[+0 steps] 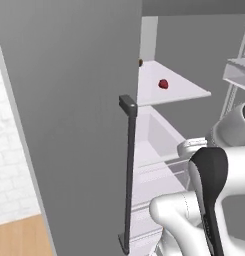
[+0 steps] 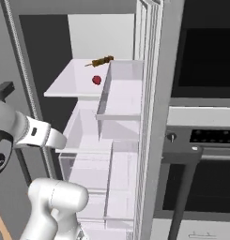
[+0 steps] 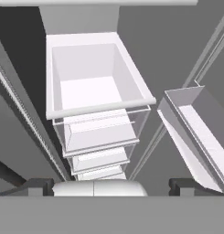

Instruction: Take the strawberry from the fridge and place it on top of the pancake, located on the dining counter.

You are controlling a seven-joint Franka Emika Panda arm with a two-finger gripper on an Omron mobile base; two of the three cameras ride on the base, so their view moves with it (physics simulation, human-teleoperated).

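Grey fridge (image 1: 69,125) walls frame the scene: its doors stand open, and a dark bar handle (image 1: 128,175) runs down the edge of the left door in the left base view. To the right of the fridge is a black wall oven (image 2: 205,61).

On the upper white shelf (image 2: 72,82) lies the strawberry (image 2: 96,80), small and red, about midway across the shelf and near its front edge. Farther back on the same shelf is a brown-orange lump (image 2: 101,60), well apart from the berry. Below the shelf sits an open white drawer (image 3: 97,87), with more drawers stacked under it, and a door bin (image 3: 200,132) juts in at the right.

The hand camera looks down over the drawers, so the gripper (image 3: 111,186) is below shelf level and pointed away from the berry. Its two finger tips (image 3: 40,186) sit wide apart with nothing between them.

The step in hand is likely the reach for the berry. To do it well, the hand should rise above the shelf edge first, then go in level toward the strawberry, keeping off the door bin on the right and the left door. The fingers should straddle the berry and close gently, since so small and round a fruit could roll or squirt aside.
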